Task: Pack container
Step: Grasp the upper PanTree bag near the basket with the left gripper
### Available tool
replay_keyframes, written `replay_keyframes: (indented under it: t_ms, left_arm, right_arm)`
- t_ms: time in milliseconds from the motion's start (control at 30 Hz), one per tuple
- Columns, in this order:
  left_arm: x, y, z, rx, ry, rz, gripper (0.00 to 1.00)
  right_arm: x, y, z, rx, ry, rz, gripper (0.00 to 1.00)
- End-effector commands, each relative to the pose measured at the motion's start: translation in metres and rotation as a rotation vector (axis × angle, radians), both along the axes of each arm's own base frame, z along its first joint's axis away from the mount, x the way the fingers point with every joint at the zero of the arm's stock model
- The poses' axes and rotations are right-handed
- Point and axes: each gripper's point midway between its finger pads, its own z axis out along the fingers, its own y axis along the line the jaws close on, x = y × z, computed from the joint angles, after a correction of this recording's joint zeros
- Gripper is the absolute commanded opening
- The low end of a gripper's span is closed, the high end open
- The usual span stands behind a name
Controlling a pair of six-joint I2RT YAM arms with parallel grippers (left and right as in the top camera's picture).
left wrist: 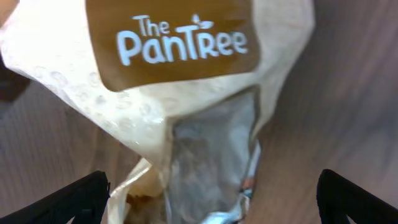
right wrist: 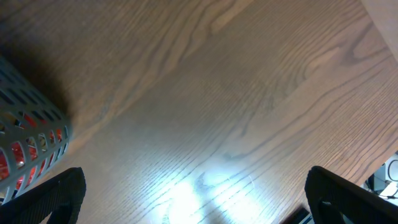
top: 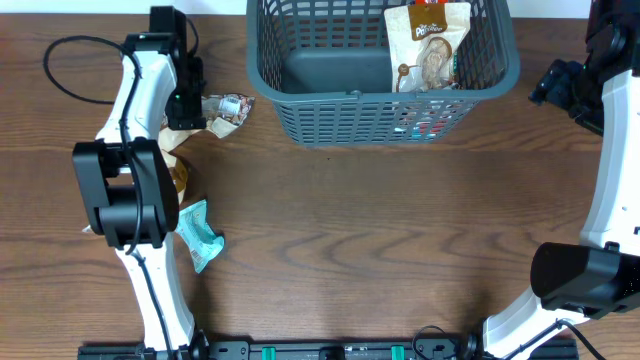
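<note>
Now, far left of the overhead frame: left hand (left wrist: 214, 208) low over the tabletop (top: 350, 230), fingers spread wide either side of a cream PanTree packet (left wrist: 186, 93). Teal packet (top: 200, 236) lies lower left. Container (top: 380, 98) sits top centre, with a cream pouch (top: 430, 45) leaning inside. Right hand (right wrist: 196, 205) is at upper right, just beside the container's corner, fingers spread above wood grain.

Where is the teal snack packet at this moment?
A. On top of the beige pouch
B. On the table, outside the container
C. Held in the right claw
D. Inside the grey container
B: the teal packet lies on the bare wood of the table, well apart from the container, and no claw is touching it.
</note>
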Motion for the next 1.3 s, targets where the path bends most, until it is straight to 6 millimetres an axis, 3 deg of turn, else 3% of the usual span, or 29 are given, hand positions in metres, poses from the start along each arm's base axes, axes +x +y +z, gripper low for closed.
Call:
replay_keyframes:
  t_ms: [0, 500, 933, 967, 1133, 1267]
  left_arm:
    - [0.000, 0.003, -0.010, 0.009, 0.026, 0.030, 0.95]
    - [-0.015, 0.001, -0.046, 0.000, 0.136, 0.033, 0.95]
    - [-0.019, 0.000, -0.053, -0.002, 0.158, 0.039, 0.91]
    - [-0.019, 0.000, -0.053, -0.002, 0.158, 0.039, 0.87]
    - [-0.021, 0.000, -0.053, -0.003, 0.167, 0.043, 0.41]
    - [-0.027, 0.000, -0.053, -0.006, 0.191, 0.069, 0.13]
  right_arm:
    - [-0.002, -0.007, -0.001, -0.016, 0.004, -0.031, 0.99]
    - [-0.002, -0.007, -0.001, -0.016, 0.004, -0.031, 0.99]
    - [-0.002, -0.007, -0.001, -0.016, 0.004, -0.031, 0.99]
    - [-0.002, -0.007, -0.001, -0.016, 0.004, -0.031, 0.99]
    - [-0.002, -0.007, -0.001, -0.016, 0.004, -0.031, 0.99]
    - [-0.002, -0.007, -0.001, -0.016, 0.004, -0.031, 0.99]
